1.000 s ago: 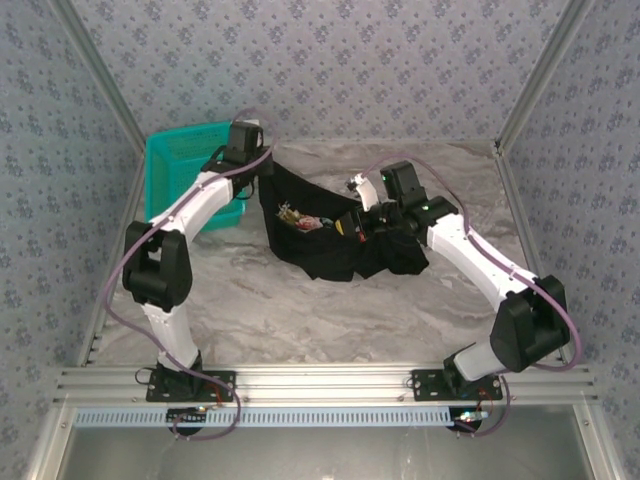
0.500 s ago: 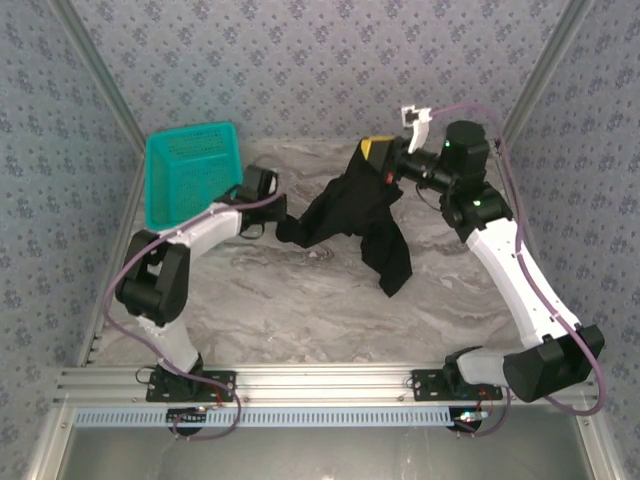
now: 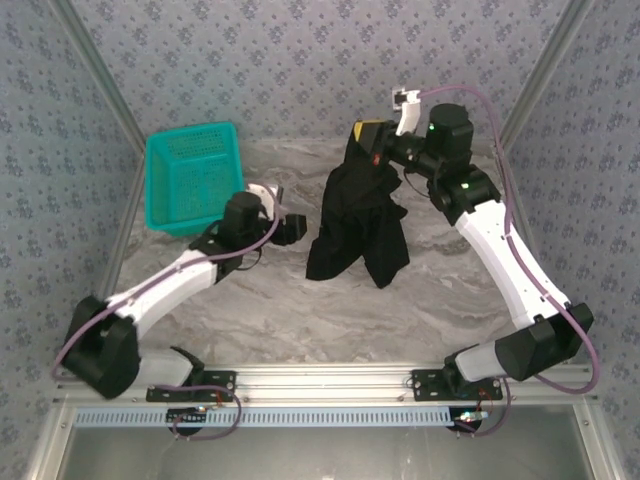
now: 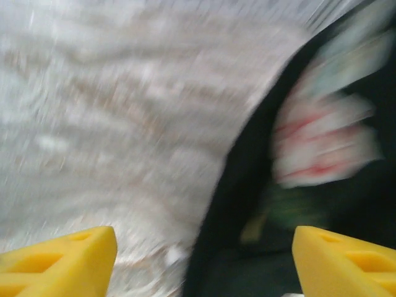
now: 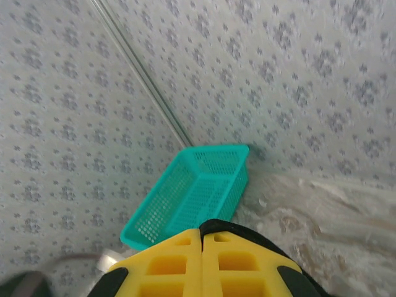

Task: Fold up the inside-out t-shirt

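The right hand [image 3: 367, 140] is gripping the black t-shirt [image 3: 355, 225] at its top end. It is holding the t-shirt up high, close to the back wall [image 3: 300, 70] and above the far part of the counter [image 3: 300, 300]. In the right wrist view I am seeing this hand [image 5: 201, 247] with its two yellow fingers [image 5: 173, 263] pressed flat together, and dark cloth [image 5: 232, 228] is showing around their tips.

From this grip the t-shirt is hanging down as a long crumpled bundle. Its lower end is reaching the counter near the middle, but I cannot tell if it is resting there or only brushing it.

The left hand [image 3: 290, 228] is staying low over the counter, just beside the left edge of the hanging cloth. In the left wrist view, which is blurred, this hand [image 4: 201, 250] is showing its fingers [image 4: 59, 253] spread wide apart with nothing gripped between them. Beyond them I am seeing the marbled counter [image 4: 111, 111] on the left and the t-shirt [image 4: 238, 198] on the right, with a pale and red print [image 4: 322, 148] on it.

The teal basket [image 3: 190, 180] is standing at the far left corner, well apart from the t-shirt, and it is also appearing in the right wrist view [image 5: 192, 192].
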You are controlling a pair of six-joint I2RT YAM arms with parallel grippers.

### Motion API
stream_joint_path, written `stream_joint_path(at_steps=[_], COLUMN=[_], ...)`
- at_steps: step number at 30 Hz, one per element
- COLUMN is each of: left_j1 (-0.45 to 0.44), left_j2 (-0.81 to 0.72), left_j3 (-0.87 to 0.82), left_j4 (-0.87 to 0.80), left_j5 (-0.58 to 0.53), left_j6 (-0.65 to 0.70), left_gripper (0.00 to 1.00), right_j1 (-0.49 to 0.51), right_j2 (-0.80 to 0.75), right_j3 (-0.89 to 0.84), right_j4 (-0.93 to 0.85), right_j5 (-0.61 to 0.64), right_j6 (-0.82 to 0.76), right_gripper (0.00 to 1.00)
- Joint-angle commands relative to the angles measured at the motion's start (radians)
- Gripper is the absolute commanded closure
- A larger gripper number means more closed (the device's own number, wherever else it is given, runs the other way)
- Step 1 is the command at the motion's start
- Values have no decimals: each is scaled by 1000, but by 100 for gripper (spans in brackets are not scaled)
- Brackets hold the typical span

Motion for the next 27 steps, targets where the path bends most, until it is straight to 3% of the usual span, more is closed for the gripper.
stream_joint_path(at_steps=[1, 7, 10, 12, 14, 15, 18, 24, 27], left_j1=[-31, -127, -154, -196, -234, -254, -310, -383, -392], left_j2=[-32, 123, 179, 182, 180, 183, 222, 354, 383], left_j3=[75, 271, 310, 250, 179, 148, 92, 66, 48], left_j4=[117, 79, 66, 111, 173, 208, 267, 197, 156], left_j5=[167, 190, 249, 274, 280, 288, 287, 274, 268], left_j6=[66, 221, 245, 274, 287, 294, 346, 464, 481], left_gripper=[20, 19, 47, 68, 84, 87, 91, 91, 82], right_j1=[41, 68, 71, 63, 58, 55, 36, -25, -48], right_j2=[-24, -33, -32, -28, -26, -22, -8, 38, 67], right_j3=[22, -4, 4, 12, 10, 9, 2, 112, 228], right_j4=[-3, 8, 22, 42, 74, 97, 170, 172, 75], right_j5=[60, 108, 140, 158, 170, 172, 152, 54, -6], right_j6=[-37, 45, 98, 137, 168, 184, 265, 340, 289], right_gripper=[100, 100, 100, 100, 100, 100, 100, 100, 100])
